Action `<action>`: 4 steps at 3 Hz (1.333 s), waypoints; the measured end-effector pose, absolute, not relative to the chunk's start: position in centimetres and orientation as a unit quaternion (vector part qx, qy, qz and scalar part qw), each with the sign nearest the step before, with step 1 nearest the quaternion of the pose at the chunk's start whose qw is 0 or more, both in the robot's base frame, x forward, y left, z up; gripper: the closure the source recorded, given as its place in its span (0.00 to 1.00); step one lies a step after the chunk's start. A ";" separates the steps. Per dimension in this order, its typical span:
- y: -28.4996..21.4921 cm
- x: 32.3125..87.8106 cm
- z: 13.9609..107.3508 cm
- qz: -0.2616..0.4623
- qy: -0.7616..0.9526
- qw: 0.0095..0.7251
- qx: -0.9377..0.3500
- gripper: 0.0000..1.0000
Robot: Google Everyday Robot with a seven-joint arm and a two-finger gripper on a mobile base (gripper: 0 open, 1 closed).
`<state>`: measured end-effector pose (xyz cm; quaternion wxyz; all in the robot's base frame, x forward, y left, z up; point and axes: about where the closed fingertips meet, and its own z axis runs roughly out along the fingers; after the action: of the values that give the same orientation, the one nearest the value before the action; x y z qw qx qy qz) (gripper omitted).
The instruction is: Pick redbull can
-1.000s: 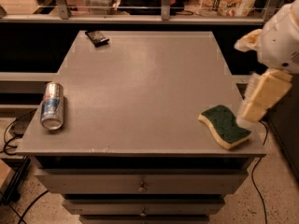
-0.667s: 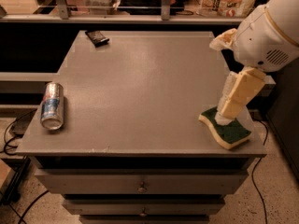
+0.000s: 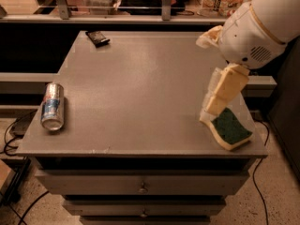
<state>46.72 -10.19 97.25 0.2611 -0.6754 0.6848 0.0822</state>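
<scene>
The redbull can (image 3: 52, 106) lies on its side near the left front edge of the grey table (image 3: 140, 88), its shiny top towards the front. My gripper (image 3: 216, 99) hangs from the white arm (image 3: 262, 22) at the right side of the table, far from the can, its cream fingers pointing down well above the left end of the sponge (image 3: 228, 128).
A green and yellow sponge lies at the table's right front corner. A small dark object (image 3: 98, 38) lies at the back left. Drawers (image 3: 140, 184) are below the tabletop. A shelf with items runs behind the table. Cables lie on the floor at the left.
The arm and gripper have moved left and farther over the table, from beyond the right edge to above the sponge. The can and sponge have not moved.
</scene>
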 end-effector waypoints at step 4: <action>9.4 50.7 96.6 0.213 0.554 0.322 -0.738 0.00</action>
<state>50.73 9.39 96.62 0.3216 -0.7379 0.5540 0.2126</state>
